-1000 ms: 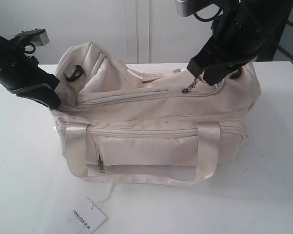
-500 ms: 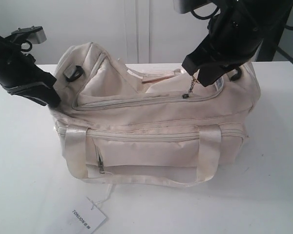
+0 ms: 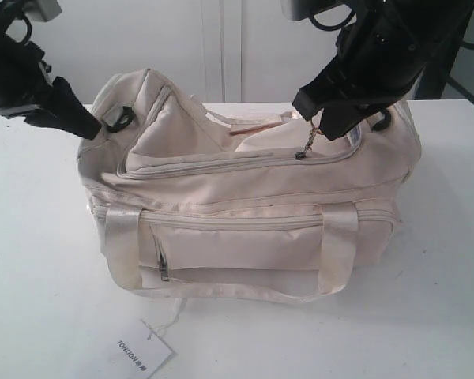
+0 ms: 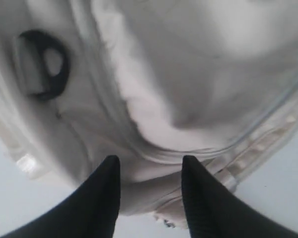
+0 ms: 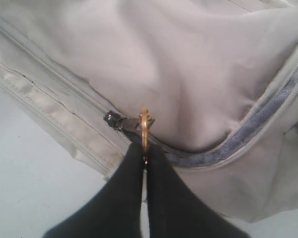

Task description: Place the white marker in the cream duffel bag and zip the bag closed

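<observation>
Bag (image 3: pixel 253 213) sits on the white table (image 3: pixel 426 316), its front pocket toward the exterior camera. Your right gripper (image 5: pixel 145 151) has its fingers pinched tight on the gold keychain (image 5: pixel 144 124) at the top zip's slider (image 5: pixel 113 119), over the bag's right half. Past the slider, toward the right end, the zip gapes. Your left gripper (image 4: pixel 150 163) hangs with fingers spread, holding nothing, just beside the black ring (image 4: pixel 42 64) at the bag's left end. You see a paper tag (image 3: pixel 142 355) lying in front.

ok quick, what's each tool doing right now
left tool: open, holding nothing, at the end of the cream duffel bag
right tool: closed on the gold keychain at the zip
</observation>
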Available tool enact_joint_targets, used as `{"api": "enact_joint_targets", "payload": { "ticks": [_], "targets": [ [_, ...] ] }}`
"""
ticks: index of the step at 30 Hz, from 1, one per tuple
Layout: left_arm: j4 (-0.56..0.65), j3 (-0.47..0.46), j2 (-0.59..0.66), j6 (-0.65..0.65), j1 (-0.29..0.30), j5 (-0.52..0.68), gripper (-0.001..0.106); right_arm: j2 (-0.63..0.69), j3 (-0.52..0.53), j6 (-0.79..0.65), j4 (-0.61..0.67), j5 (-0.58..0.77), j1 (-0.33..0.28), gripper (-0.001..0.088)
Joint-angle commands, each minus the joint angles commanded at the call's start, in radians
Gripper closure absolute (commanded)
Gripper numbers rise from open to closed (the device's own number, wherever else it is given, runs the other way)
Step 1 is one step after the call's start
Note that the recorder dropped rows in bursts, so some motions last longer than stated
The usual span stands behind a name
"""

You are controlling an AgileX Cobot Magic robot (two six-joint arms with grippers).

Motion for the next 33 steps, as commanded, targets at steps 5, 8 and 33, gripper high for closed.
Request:
{"api": "enact_joint_targets", "payload": {
  "ticks": [5, 8, 33],
  "targets": [
    [-0.112, 0.0, 0.0, 0.161, -0.018, 0.048, 0.06, 0.0, 0.0, 0.0, 0.0, 0.0, 0.0, 0.0868],
    [-0.108, 0.0, 0.002, 0.201, -0.066, 0.048, 0.06, 0.0, 0.0, 0.0, 0.0, 0.0, 0.0, 0.0868],
    [-0.005, 0.0, 0.102, 0.466, -0.39, -0.282, 0.05, 0.0, 0.0, 0.0, 0.0, 0.0, 0.0, 0.0868]
  ]
}}
